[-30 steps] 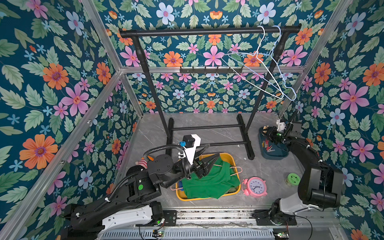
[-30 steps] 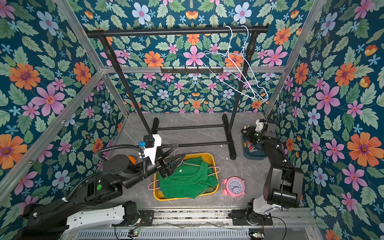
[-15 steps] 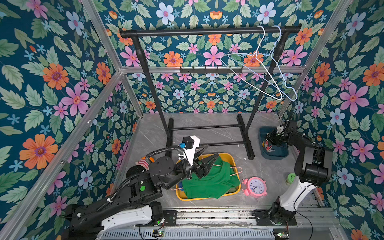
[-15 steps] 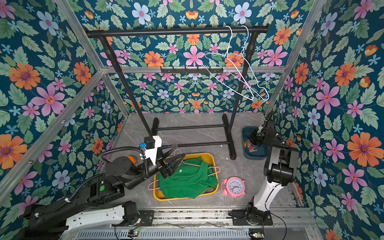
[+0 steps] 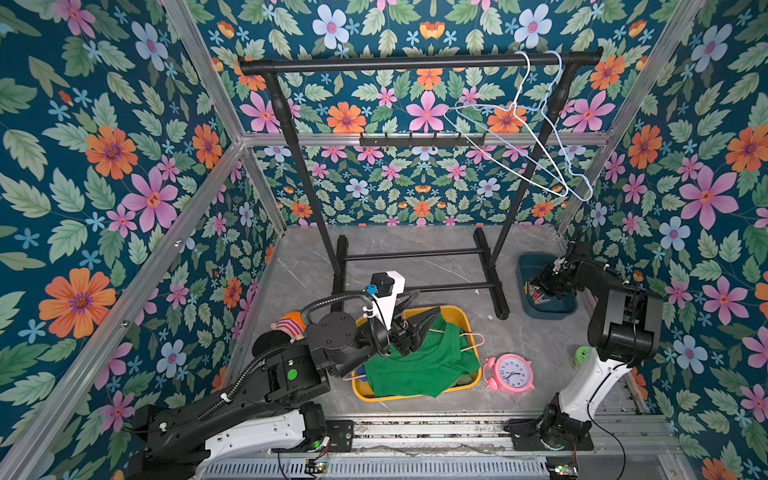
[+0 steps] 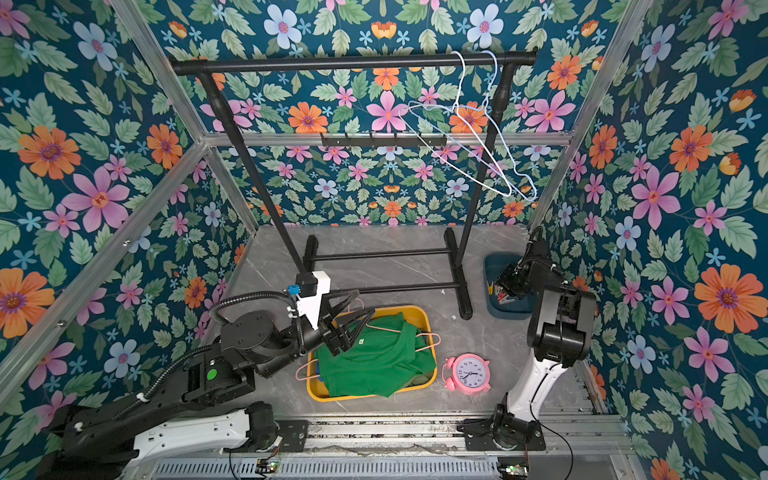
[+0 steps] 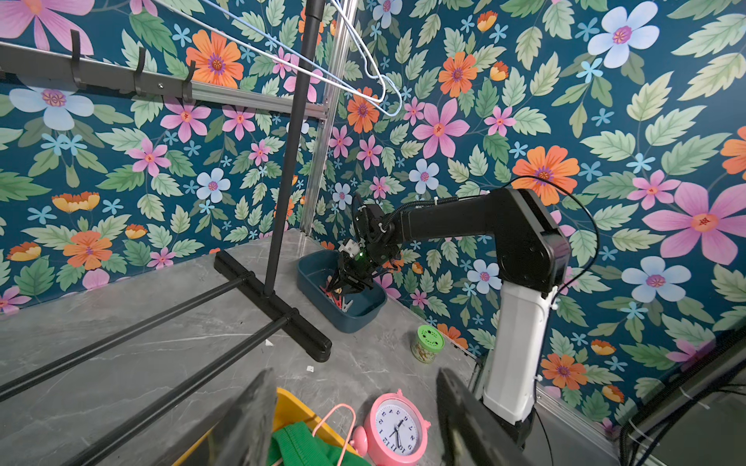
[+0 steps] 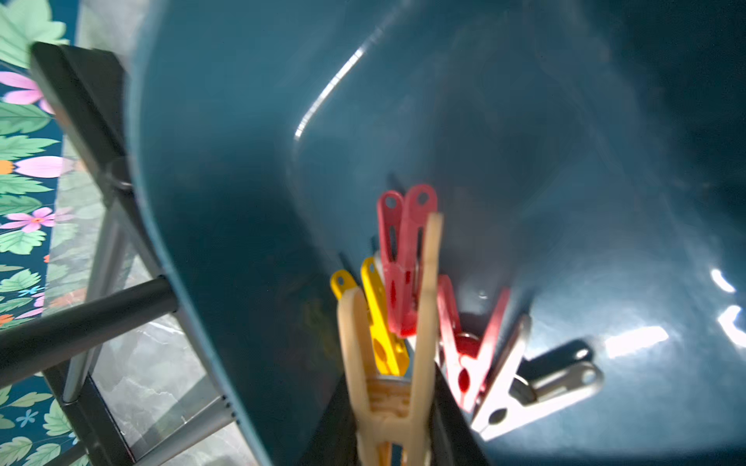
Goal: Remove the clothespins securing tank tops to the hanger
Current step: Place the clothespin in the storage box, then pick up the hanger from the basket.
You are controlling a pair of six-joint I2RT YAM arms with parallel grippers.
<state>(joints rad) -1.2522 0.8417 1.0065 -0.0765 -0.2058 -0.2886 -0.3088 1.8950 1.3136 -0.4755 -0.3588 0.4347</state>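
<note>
Only in the right wrist view is the peach clothespin (image 8: 381,407) seen clamped by the right gripper (image 8: 391,423), beside the wall of the bin (image 8: 242,161); the left gripper (image 5: 426,303) is spread, empty.

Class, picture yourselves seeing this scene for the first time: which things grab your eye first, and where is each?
The bright green knit tank top heaped in the yellow plastic tray at front centre stands out first, with the round pink alarm clock beside it. By the right wall, the right end effector holds a peach plastic clothespin over the dark teal plastic bin.
</note>
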